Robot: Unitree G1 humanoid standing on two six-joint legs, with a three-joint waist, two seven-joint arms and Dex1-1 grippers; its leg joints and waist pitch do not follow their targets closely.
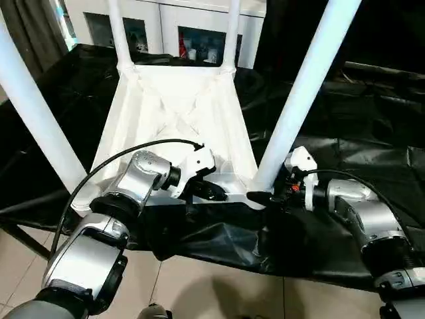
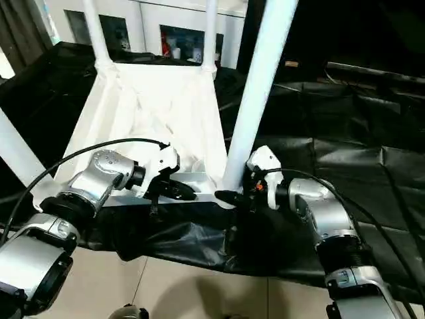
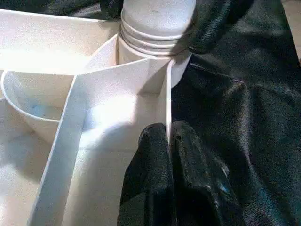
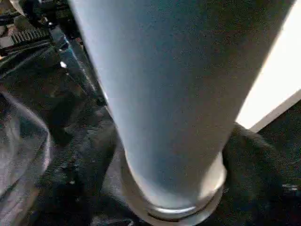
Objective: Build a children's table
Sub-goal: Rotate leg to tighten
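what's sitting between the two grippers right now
In the left eye view, the tabletop's near corner and the leg standing in it lie between left gripper and right gripper.

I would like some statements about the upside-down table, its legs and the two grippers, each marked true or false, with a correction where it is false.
1. The tabletop lies with its ribbed underside facing up. True.
2. Only two legs stand in the corner sockets. False: four legs stand up from it, one at each corner.
3. The left gripper is pinched on the tabletop's near rim wall. True.
4. The right gripper rests far from any leg. False: it is at the base of the near right leg, by its socket.
5. The tabletop rests on a bare wooden floor. False: it rests on a black sheet.
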